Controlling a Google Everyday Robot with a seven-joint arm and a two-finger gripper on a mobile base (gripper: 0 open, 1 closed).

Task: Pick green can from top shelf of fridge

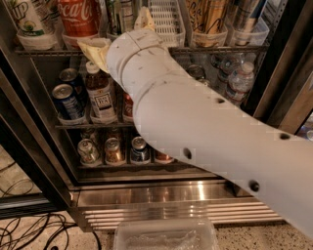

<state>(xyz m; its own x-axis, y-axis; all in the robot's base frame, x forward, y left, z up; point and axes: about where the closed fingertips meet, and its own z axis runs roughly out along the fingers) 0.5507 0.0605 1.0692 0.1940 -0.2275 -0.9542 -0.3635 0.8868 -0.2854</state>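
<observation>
Fridge point(146, 195) fills the view: steel sill at the bottom, dark door edges on both sides, three wire racks inside. Speckled floor in front, with a clear plastic tub point(164, 235) just below the sill and black cables point(29, 229) at lower left.

My arm point(195, 127) comes in from lower right and blocks the middle of the racks. Tool point(119, 30) is up at the top shelf point(220, 49), at its front rail, left of centre. Only cream-coloured bits of it show on either side of the white wrist. Spread, not pressed together.

Green can point(115, 14) stands upright on the top shelf right behind the tool; a good part of it shows above the wrist. Contact between the two: can't tell.

Same shelf:
- red Coca-Cola can point(78, 17), just left of the green can
- white can with green logo point(29, 22), far left
- white slotted tray point(166, 19), just right of the green can
- tan cans point(208, 17) in clear trays further right

Middle rack: blue can point(66, 100) and a white-labelled bottle point(100, 93) on the left, water bottles point(239, 80) on the right. Bottom rack: a row of short cans point(113, 150).
</observation>
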